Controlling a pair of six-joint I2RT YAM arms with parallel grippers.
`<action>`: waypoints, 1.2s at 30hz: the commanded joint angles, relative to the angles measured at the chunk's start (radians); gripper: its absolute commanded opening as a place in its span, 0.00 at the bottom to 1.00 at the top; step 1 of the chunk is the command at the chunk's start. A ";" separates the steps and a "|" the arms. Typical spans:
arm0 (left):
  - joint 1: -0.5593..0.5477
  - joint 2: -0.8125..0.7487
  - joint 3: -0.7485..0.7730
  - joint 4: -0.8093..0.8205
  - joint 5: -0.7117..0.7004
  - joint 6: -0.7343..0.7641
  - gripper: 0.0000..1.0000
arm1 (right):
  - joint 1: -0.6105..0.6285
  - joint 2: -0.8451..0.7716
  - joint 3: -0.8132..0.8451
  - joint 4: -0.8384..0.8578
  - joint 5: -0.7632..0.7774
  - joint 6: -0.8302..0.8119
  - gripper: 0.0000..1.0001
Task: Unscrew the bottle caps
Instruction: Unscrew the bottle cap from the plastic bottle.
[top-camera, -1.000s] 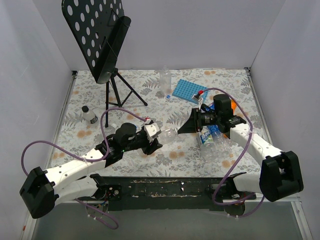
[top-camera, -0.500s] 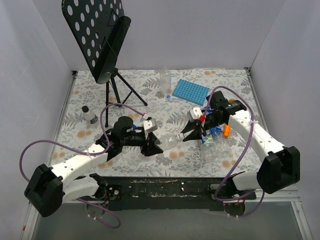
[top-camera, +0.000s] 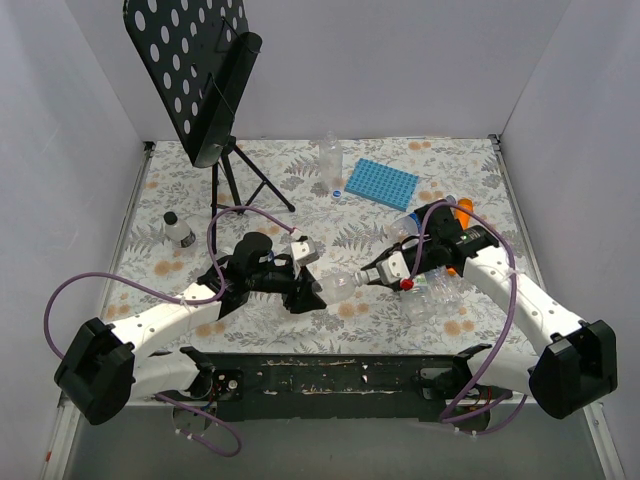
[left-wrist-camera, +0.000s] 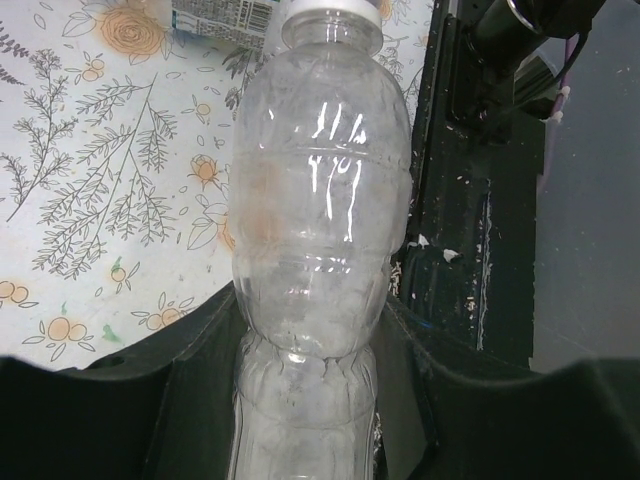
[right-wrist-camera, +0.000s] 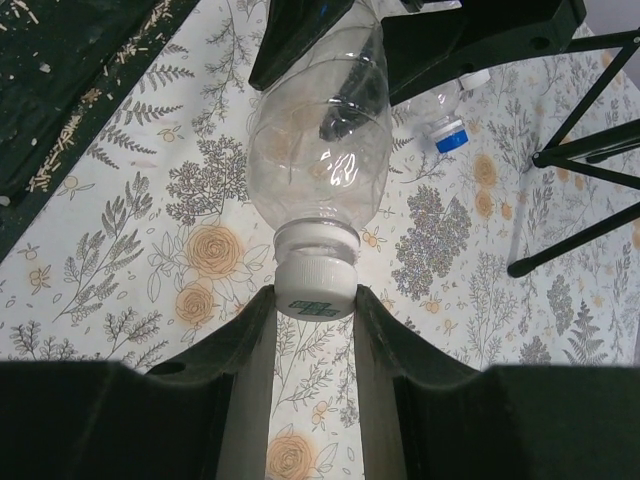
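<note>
A clear plain bottle (top-camera: 338, 284) hangs level above the table between both arms. My left gripper (top-camera: 312, 291) is shut on its lower body; in the left wrist view the bottle (left-wrist-camera: 320, 200) fills the frame, squeezed at the waist between the jaws of the left gripper (left-wrist-camera: 305, 400). My right gripper (top-camera: 372, 278) is shut on its white bottle cap (right-wrist-camera: 315, 285), with a dark finger pressed against each side of it. In the right wrist view the bottle (right-wrist-camera: 320, 150) runs away from the right gripper (right-wrist-camera: 315, 305).
Several more bottles (top-camera: 432, 282) lie heaped under the right arm beside an orange stick (top-camera: 463, 211). One bottle (top-camera: 330, 160) stands at the back by a blue tray (top-camera: 381, 184); a small one (top-camera: 178, 230) stands at left. A music stand (top-camera: 215, 90) occupies the back left. A blue-capped bottle (right-wrist-camera: 446, 128) lies beyond.
My right gripper closed in on the cap and its wrist has turned round it. The left gripper shifted slightly right and nearer with the bottle.
</note>
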 joint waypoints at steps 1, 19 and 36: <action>0.007 -0.032 0.028 0.004 -0.050 0.024 0.03 | -0.006 -0.006 -0.030 0.065 0.019 0.098 0.08; 0.005 -0.041 0.030 0.002 -0.084 0.034 0.02 | -0.041 -0.043 0.031 -0.005 0.060 0.225 0.78; -0.030 -0.084 0.021 0.002 -0.197 0.057 0.02 | -0.162 -0.114 0.084 -0.089 -0.083 0.407 0.78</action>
